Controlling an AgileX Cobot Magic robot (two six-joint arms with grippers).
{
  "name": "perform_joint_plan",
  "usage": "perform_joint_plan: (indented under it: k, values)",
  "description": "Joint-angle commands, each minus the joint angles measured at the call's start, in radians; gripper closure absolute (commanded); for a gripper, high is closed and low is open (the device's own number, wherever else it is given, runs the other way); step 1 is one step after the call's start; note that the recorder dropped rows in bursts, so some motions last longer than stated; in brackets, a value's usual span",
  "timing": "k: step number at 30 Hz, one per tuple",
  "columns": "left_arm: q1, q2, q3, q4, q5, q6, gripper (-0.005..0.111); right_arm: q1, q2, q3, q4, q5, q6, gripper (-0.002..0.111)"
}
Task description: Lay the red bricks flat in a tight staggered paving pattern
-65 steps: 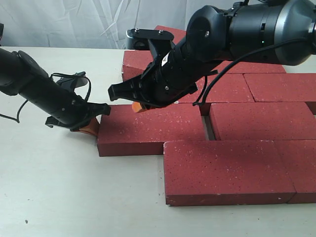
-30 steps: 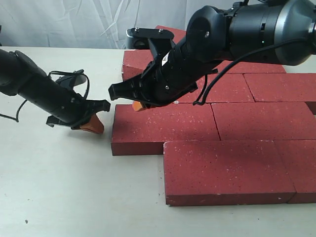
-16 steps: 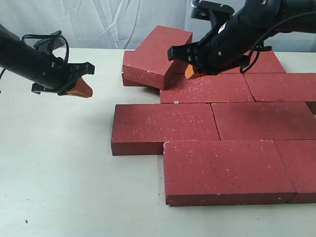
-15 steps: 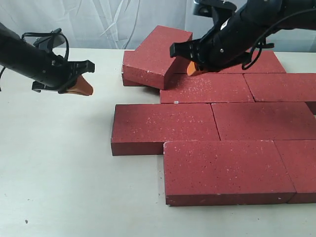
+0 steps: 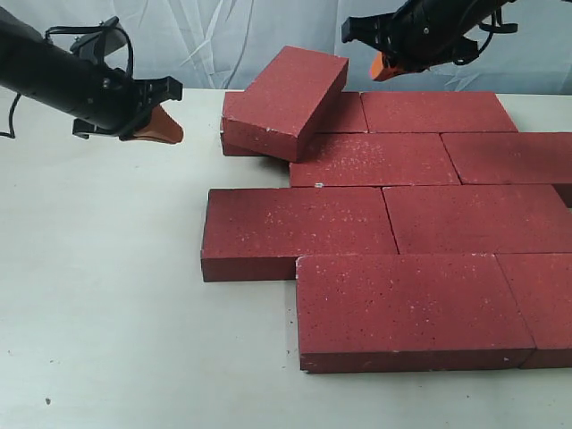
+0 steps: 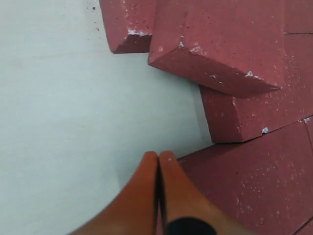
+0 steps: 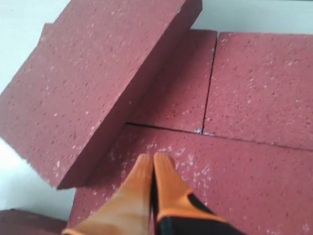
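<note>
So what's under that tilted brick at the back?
The tilted brick lies across a back-row brick whose left end pokes out. Its middle underneath is hidden.

Holds the left gripper (image 5: 154, 128) aloft at the far left, black arm (image 5: 54, 76) reaching in from the left edge, orange fingers (image 6: 142, 191) pressed together. Carries the right gripper (image 5: 384, 65) high at the far side, right of centre, orange fingers (image 7: 168, 188) likewise closed, tips angled down and left.

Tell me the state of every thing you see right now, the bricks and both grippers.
Loose brick: tilted, resting askew on top of other bricks, not flat.
Laid bricks: flat, in staggered rows, close together.
Left gripper: fingers shut, empty, raised, touching nothing.
Right gripper: fingers shut, empty, raised, touching nothing.
</note>
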Motion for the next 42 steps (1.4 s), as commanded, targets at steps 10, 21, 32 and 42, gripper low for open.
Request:
perform_joint_plan:
  k: [10, 21, 32, 42]
  values:
    - [-0.129, -0.011, -0.006, -0.060, -0.134, -0.058, 0.107, -0.131, 0.278, -0.395, 0.191, 0.093, -0.090, 0.109]
    - [-0.200, -0.005, -0.006, -0.139, -0.313, -0.102, 0.107, -0.146, 0.562, -0.758, 0.351, 0.079, -0.142, 0.109]
    - [-0.211, 0.121, -0.038, -0.257, -0.292, -0.102, 0.107, -0.146, 0.693, -0.852, 0.414, -0.159, -0.145, 0.109]
    - [-0.211, 0.183, -0.106, -0.251, -0.331, -0.102, 0.107, -0.146, 0.756, -0.852, 0.502, -0.320, -0.154, 0.109]
